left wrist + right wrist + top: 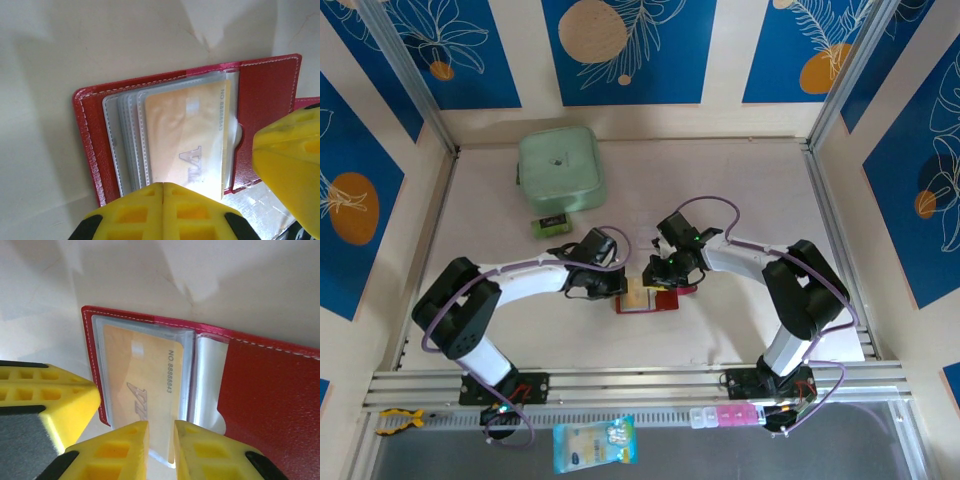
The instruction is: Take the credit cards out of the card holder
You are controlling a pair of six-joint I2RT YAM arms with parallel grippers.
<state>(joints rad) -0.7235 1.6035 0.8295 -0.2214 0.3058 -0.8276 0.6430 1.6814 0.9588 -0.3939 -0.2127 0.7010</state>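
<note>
Blue leaf-patterned wall panels (620, 40) ring a pale table (740, 200), and both arms meet at its middle, over the small dark-red leather-like card holder (667, 300) lying open and flat.

From above, the left tool (618, 288) and right tool (658, 278) crowd that wallet from either side. Well behind them sit one mint-green square zip case (560, 170) and, just in front of it, one small green-and-black block (552, 224).

Over to the left wrist camera for the detail the overhead cannot give: a stack of clear plastic sleeves (125, 145), roughly four edges fanned out, with one thin rectangular tan-gold card (185, 130) in the front sleeve. The left tool's yellow fingers (135, 215) are pressed flat together at the card's near edge; whether anything is caught between them, I cannot tell. One yellow finger of the other arm (292, 160) looms at the right.

Right wrist camera now, the same card from the opposite side, and a printed number reads along its edge. The right tool's two yellow fingers (210, 455) stand partly open, not gripping, around the tan-gold card's lower edge with its sleeve.

So that's two arms, one wallet, one card showing.
</note>
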